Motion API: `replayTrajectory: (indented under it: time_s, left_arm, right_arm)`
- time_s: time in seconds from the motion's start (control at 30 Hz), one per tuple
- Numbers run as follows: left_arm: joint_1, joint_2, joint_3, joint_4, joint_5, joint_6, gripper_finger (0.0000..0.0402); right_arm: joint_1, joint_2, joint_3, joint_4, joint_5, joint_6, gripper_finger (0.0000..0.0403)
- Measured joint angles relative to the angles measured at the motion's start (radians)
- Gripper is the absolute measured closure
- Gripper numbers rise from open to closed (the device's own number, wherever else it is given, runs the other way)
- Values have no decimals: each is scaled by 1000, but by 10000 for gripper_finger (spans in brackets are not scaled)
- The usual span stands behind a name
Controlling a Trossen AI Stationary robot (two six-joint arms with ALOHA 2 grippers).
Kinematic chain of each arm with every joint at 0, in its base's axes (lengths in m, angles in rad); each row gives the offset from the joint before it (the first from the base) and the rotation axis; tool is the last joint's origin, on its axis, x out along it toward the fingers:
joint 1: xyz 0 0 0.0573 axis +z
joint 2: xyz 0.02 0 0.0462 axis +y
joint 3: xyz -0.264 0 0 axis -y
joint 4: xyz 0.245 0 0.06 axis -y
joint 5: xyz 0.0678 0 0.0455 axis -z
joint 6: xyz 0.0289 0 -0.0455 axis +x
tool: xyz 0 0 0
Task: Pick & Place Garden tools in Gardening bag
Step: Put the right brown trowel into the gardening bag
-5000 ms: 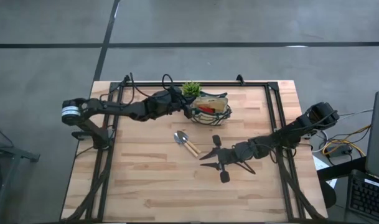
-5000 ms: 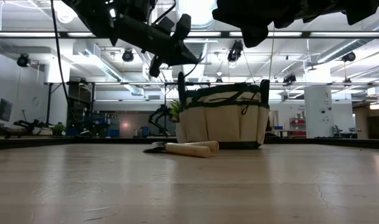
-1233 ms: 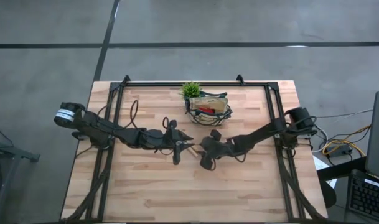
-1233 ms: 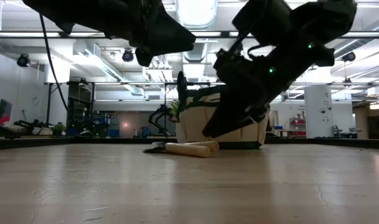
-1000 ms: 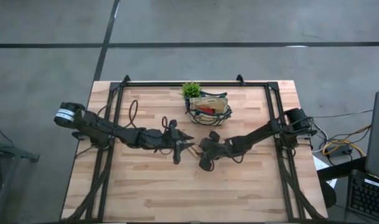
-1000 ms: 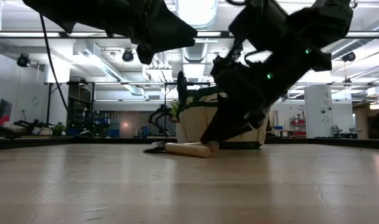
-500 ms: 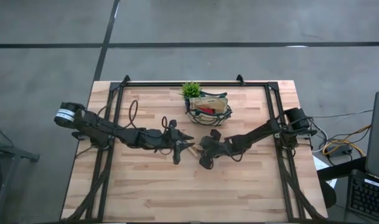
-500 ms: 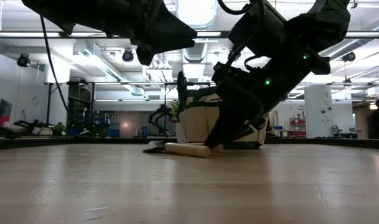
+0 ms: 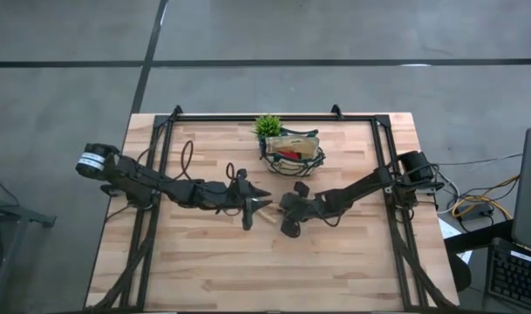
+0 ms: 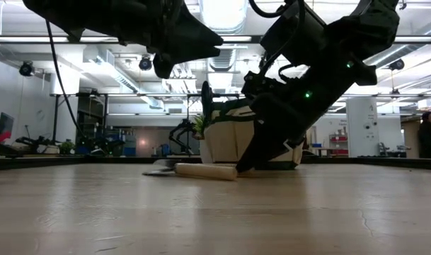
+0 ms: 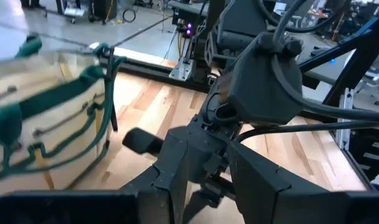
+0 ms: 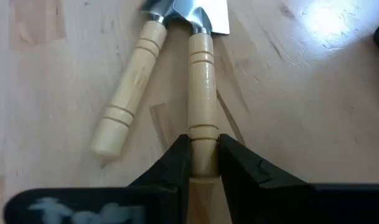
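Two garden tools with light wooden handles and silver heads lie side by side on the table, one (image 12: 200,93) between my right gripper's fingers, the other (image 12: 130,93) beside it. My right gripper (image 12: 203,165) (image 9: 278,209) is down at the table, shut on the first tool's handle. My left gripper (image 9: 258,202) (image 10: 201,35) hangs above the tools, just to their left. The gardening bag (image 9: 293,155) (image 10: 254,138) stands behind them on the table, beige with green trim, with something red inside. My right gripper pinches the wooden handle near its free end (image 12: 202,140) between its two fingers (image 12: 173,165). The fingers slant down from the table's right and lie along the handle. The tool (image 10: 204,171) lies flat on the table.
A small green plant (image 9: 267,126) stands at the bag's far left side. Black frame rails (image 9: 160,148) run along the table's left, far and right edges. Bare wood lies toward the near edge.
My right gripper has come down and leftward onto the tools and shut on one handle. That tool has slid a little toward the table's left, staying flat on the wood. My left arm has moved from the bag toward the tools, and its gripper has partly opened.
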Motion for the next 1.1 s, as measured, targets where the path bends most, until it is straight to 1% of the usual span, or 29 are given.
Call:
replayTrajectory:
  time_s: [0.07,0.23,0.37,0.5,0.67,0.77,0.83,0.97,1.1]
  left_arm:
    - [0,0,-3,-2,0,-28,282]
    - [0,0,-4,-1,0,-21,282]
    - [0,0,-4,-3,0,-15,282]
    - [0,0,-4,-3,0,-13,282]
    - [0,0,-4,0,0,-14,282]
    - [0,0,-4,0,0,-14,282]
    - [0,0,-4,0,0,-14,282]
    - [1,1,-4,0,0,-14,282]
    - [1,1,-4,0,-1,-14,282]
  right_arm:
    - [0,0,0,0,0,-9,355]
    - [5,-15,1,6,-1,-32,375]
    - [14,-43,0,-5,-42,-47,393]
    - [12,-60,0,-10,-94,-56,395]
    - [12,-60,0,-11,-96,-47,394]
    - [18,-60,0,-6,-94,-42,381]
    - [19,-60,0,5,-95,-24,364]
    - [18,-59,0,12,-92,22,317]
    - [23,-52,0,22,-50,30,266]
